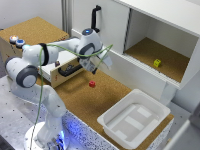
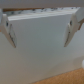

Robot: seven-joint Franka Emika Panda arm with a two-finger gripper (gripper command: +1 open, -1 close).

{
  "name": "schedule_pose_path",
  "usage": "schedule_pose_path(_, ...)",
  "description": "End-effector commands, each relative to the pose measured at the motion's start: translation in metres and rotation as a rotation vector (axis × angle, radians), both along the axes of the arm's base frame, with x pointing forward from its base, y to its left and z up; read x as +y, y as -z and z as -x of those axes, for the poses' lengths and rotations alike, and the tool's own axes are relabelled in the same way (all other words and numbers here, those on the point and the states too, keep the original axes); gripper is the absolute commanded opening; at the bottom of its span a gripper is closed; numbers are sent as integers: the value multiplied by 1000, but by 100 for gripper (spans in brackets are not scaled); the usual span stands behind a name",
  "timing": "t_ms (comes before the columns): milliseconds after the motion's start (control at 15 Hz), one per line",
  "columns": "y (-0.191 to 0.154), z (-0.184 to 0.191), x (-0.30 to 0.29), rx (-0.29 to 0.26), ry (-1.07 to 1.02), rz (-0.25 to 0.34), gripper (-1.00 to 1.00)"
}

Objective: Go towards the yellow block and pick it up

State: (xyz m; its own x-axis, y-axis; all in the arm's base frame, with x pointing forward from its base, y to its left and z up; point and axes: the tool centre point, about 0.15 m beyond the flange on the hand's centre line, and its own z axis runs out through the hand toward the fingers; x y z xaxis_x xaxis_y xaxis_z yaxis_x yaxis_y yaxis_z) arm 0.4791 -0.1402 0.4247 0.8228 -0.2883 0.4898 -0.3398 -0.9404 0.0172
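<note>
The yellow block (image 1: 157, 63) is a tiny cube on the cork floor of the open white cabinet compartment, at the exterior view's right. My gripper (image 1: 98, 67) hangs above the cork table in front of the cabinet, well to the left of the block and apart from it. In the wrist view the two fingers (image 2: 8, 33) stand wide apart with nothing between them, so the gripper (image 2: 41, 35) is open and facing a pale cabinet face. The block does not show in the wrist view.
A small red cube (image 1: 92, 84) lies on the cork just below the gripper. A wooden drawer box (image 1: 65, 74) stands pulled out beside the arm. A white plastic tub (image 1: 131, 120) sits at the table's near right. The cabinet's front wall (image 1: 125, 67) lies between gripper and block.
</note>
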Motion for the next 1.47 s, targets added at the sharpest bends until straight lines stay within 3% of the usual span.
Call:
schedule_pose_path(0, -20, -68, -100, 28, -21, -47, 100)
schedule_pose_path(400, -58, -122, -169, -63, -68, -32, 100)
schedule_pose_path(1067, -57, -190, -219, -72, -200, -76, 100)
schedule_pose_path(1400, -47, -210, -216, -38, -291, -99, 100)
